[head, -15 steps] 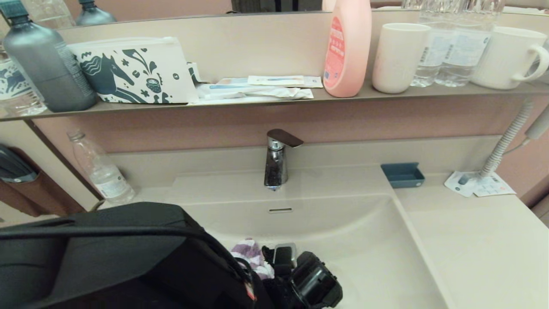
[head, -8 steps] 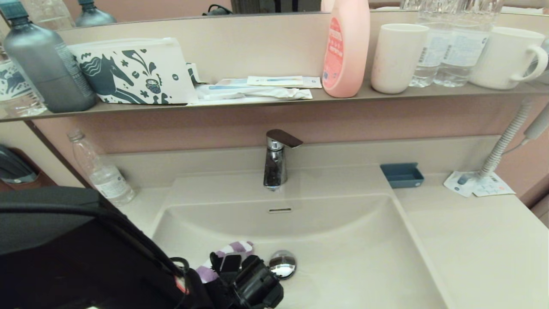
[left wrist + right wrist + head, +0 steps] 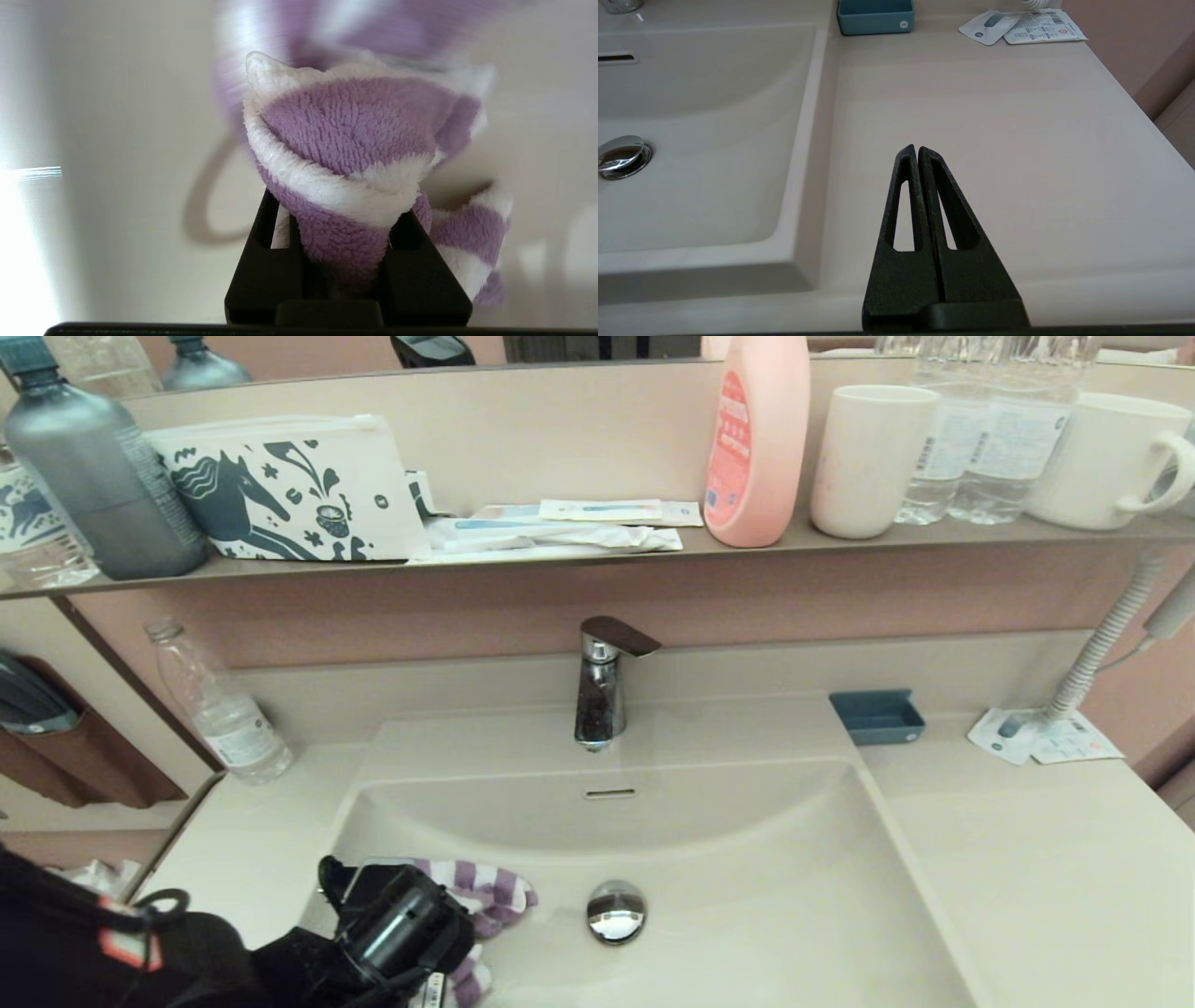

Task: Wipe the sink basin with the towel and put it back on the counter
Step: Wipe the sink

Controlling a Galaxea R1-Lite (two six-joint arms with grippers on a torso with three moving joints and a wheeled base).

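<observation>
The purple and white striped towel lies bunched in the left part of the beige sink basin, left of the chrome drain plug. My left gripper is low in the basin and shut on the towel, which bulges out between its black fingers. My right gripper is shut and empty over the beige counter to the right of the basin; it is out of the head view.
The faucet stands behind the basin, above the overflow slot. A blue dish and paper packets sit on the right counter. A clear bottle stands at the back left. The shelf above holds bottles, cups and a horse-print pouch.
My left arm has moved leftward and a little upward, bringing the towel farther to the left side. The drain plug is now uncovered.
</observation>
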